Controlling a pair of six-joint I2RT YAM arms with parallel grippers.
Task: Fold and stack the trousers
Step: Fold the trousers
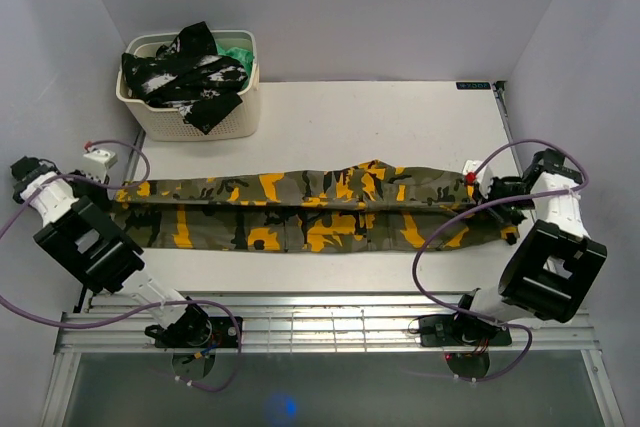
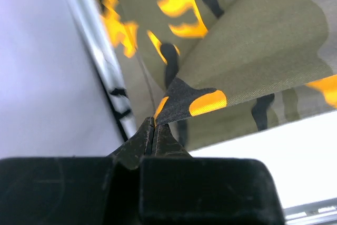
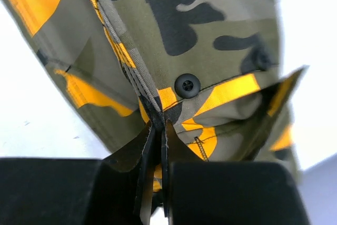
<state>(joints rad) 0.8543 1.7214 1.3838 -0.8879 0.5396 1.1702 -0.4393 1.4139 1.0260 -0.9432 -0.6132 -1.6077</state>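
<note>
Trousers (image 1: 300,212) lay stretched left to right across the middle of the table (image 1: 400,117), folded lengthwise into one long narrow band. The ends reached nearly to both side edges.

Left tool (image 2: 153,125): jaws closed tight, pinching a corner of the trousers at their left end. The corner carried a black patch and an orange one. It sat close to the table's left edge, beside the metal rail.

Right tool (image 3: 158,127): jaws closed on the trousers at their right end, gripping a seamed edge of the cloth. A black button (image 3: 187,85) sat just beyond the fingertips, so this looked like the waist end. Cloth bunched in folds around the grip.

A white basket (image 1: 235,112) stood at the far left corner of the table, well apart from the trousers. A black-and-white mottled garment (image 1: 185,77) spilled over its rim. A bit of green cloth (image 1: 240,54) showed behind it inside the basket.
</note>
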